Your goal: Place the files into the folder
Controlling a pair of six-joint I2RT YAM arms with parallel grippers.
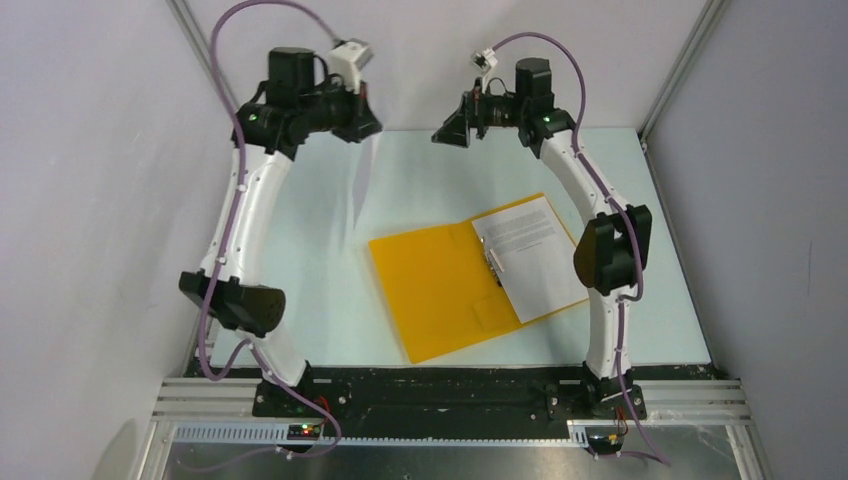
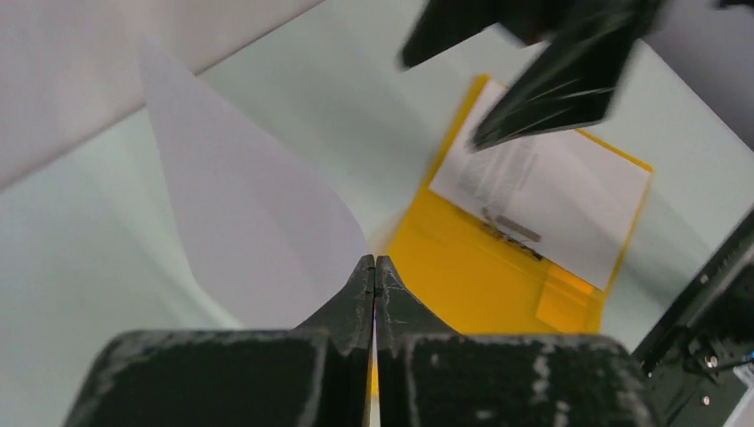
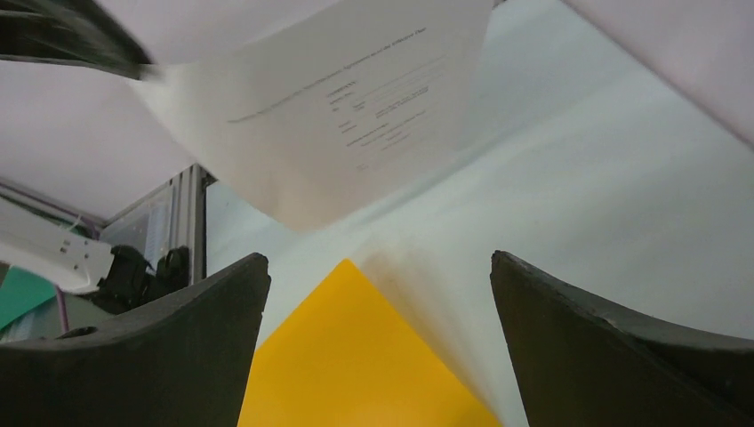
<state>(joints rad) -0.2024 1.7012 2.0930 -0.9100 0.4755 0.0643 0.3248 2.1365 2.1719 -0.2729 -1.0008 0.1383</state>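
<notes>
Two black, wedge-shaped hands hang above the far part of a smooth, pale green desk [image 1: 330, 310], turned toward each other. The left hand [image 2: 374, 264] is pressed fully closed, its scuffed matt fingers meeting in a thin seam. Pinched between them is part of a thin white paper sheet [image 2: 249, 205]. This limp sheet bows in a soft curve away from the grip. The side toward the left wrist camera looks blank, while the right wrist camera shows short lines of small black print on its other face. It hangs in the air over the far left of the desk, apart from the folder; whether its lower edge reaches the desk I cannot tell. The right hand [image 3: 378, 262] stands spread wide with nothing between its curved, dull black fingers, near the hanging sheet and clear of it.

A flat orange-yellow rectangular folder [image 1: 440, 290] lies open on the middle of the desk, turned at a slant, its two smooth halves spread flat. A second white sheet [image 1: 535, 255], printed with blocks of small text, lies flat on the folder's right half. It is slightly smaller than that half, so a narrow yellow rim shows along its near edge. A slim metal clip [image 1: 494, 263] sits along the fold, at the inner edge of that sheet.
</notes>
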